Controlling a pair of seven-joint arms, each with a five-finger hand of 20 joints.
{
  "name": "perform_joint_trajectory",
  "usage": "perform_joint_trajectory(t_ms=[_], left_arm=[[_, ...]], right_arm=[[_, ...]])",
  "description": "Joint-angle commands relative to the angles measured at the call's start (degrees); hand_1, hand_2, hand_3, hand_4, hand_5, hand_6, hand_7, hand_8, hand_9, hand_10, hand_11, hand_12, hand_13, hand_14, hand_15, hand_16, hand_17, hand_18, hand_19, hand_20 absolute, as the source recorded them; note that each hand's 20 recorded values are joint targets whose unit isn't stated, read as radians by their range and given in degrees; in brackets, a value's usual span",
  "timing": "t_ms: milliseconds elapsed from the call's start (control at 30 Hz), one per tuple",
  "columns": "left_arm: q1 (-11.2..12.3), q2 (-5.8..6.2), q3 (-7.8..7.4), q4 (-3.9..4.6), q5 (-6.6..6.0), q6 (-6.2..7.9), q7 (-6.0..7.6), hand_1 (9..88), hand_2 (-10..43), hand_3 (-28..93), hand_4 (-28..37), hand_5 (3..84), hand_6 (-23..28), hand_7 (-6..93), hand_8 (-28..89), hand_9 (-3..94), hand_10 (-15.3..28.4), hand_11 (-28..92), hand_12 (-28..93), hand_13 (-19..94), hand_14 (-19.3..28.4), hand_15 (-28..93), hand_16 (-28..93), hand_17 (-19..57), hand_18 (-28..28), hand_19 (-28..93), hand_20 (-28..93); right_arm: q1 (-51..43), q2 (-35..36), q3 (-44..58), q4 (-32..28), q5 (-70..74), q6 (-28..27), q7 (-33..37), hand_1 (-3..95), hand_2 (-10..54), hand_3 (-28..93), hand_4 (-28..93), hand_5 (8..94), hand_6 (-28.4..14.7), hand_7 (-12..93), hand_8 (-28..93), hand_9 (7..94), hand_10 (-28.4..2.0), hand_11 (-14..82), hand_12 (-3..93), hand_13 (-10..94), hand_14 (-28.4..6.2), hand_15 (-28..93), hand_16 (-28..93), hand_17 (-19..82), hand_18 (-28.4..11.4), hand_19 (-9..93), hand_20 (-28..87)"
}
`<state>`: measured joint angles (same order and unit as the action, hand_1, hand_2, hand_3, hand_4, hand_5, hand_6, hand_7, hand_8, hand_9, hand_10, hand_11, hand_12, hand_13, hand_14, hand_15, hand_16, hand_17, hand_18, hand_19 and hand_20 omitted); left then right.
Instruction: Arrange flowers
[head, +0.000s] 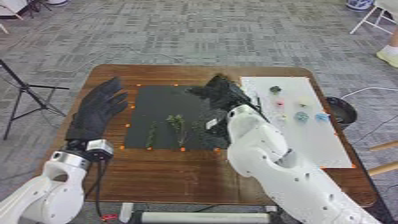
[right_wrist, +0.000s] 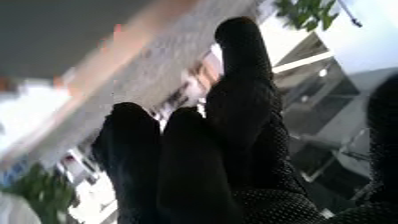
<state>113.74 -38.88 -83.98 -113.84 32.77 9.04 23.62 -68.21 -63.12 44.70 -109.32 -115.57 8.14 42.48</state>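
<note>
My R fingers (right_wrist: 191, 165), curled nearly shut, are over the dark mat (head: 164, 100). There the green stems (head: 178, 125) lie; blue flowers (head: 301, 116) are on the white sheet (head: 329, 150). If I press too low, I may crush the stems, b/c they lie flat.

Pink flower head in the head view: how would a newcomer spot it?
On the right of the brown wooden table lies a white sheet. In its farther half, the pink flower head sits between a dark green piece, farther off, and two blue flower heads, nearer the robot. It alone is pink.
</note>
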Motion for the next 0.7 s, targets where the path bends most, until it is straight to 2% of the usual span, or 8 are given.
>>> perform_joint_trajectory(t_ms=[33,133,200,300,333,433,700], left_arm=[[2.69,-1.15,-1.35,-1.36,-0.14,1.29,1.52,29.8,-8.6,68,-23.8,25.7,2.2,22.9,-11,17.7,10.3,22,19,16,13.9,24,3,-7.3,17.3,38,9],[3.54,-0.96,-2.12,-1.72,-0.25,1.42,1.82,29.6,-8.4,67,-23.7,25.7,2.2,22.7,-11,17.7,10.4,22,19,16,14.1,24,3,-7.5,17.4,38,9],[3.80,-0.66,-2.66,-1.88,-0.30,1.73,2.51,29.6,-8.4,67,-23.6,25.8,2.3,22.4,-11,17.7,10.5,22,19,16,14.2,24,3,-7.5,17.4,38,10],[3.79,-0.55,-3.10,-1.93,-0.41,2.38,3.10,29.6,-8.4,67,-23.4,25.9,2.4,22.0,-11,17.7,10.6,22,19,16,14.3,24,3,-7.5,17.4,38,10],[3.95,-0.63,-3.38,-1.99,-0.40,2.31,3.22,29.6,-8.4,67,-23.4,25.9,2.4,21.9,-11,17.7,10.6,22,19,16,14.2,25,3,-7.5,17.5,38,10],[4.64,-0.86,-3.99,-2.20,-0.46,2.74,3.57,29.4,-8.3,67,-23.2,25.9,2.4,21.7,-10,17.6,10.6,22,19,16,14.2,25,3,-7.5,17.4,38,10],[4.83,-0.91,-4.11,-2.27,-0.57,2.86,3.92,29.4,-8.2,67,-23.0,26.1,2.5,21.0,-10,17.6,10.6,22,19,16,14.3,25,3,-7.5,17.4,38,9]], right_arm=[[4.76,10.37,-2.21,5.06,-10.68,-5.53,0.29,25.0,-9.5,66,-28,65.9,-4.8,25,-6,72.2,-12.9,55.5,42.5,73,-8.3,81,36,44,-21.3,93,64],[5.90,13.53,-3.80,6.57,-11.49,-8.41,0.45,33.0,-9.5,55,-28,62.9,-5.2,27,-6,68.5,-14.0,56.1,43.5,70,-9.0,82,35,41,-21.7,93,60],[7.07,15.34,-5.47,7.42,-11.68,-10.93,0.89,42.2,-9.5,39,-28,60.6,-5.7,29,-6,65.4,-14.6,56.6,44.6,69,-9.4,82,35,39,-21.9,93,59],[8.08,17.49,-7.34,8.27,-12.21,-15.18,1.73,46.9,-9.5,24,-24,56.8,-6.6,33,-7,60.0,-15.5,57.9,46.6,66,-10.4,80,35,37,-21.9,93,57],[8.72,18.48,-8.54,8.49,-11.46,-14.38,2.02,47.2,-9.5,21,-23,55.7,-7.0,33,-7,58.8,-15.6,58.0,46.8,65,-10.6,80,35,37,-21.9,93,56],[9.25,19.83,-9.65,9.02,-11.33,-15.21,2.15,46.2,-9.5,22,-22,55.6,-7.3,33,-8,58.7,-16.0,57.8,46.3,65,-10.7,79,35,37,-21.9,93,55],[9.83,21.72,-11.45,11.53,-10.38,-16.41,2.52,42.4,-9.5,31,-27,58.0,-7.4,32,-8,61.1,-15.8,57.4,45.5,66,-10.4,79,35,37,-21.9,93,55]])
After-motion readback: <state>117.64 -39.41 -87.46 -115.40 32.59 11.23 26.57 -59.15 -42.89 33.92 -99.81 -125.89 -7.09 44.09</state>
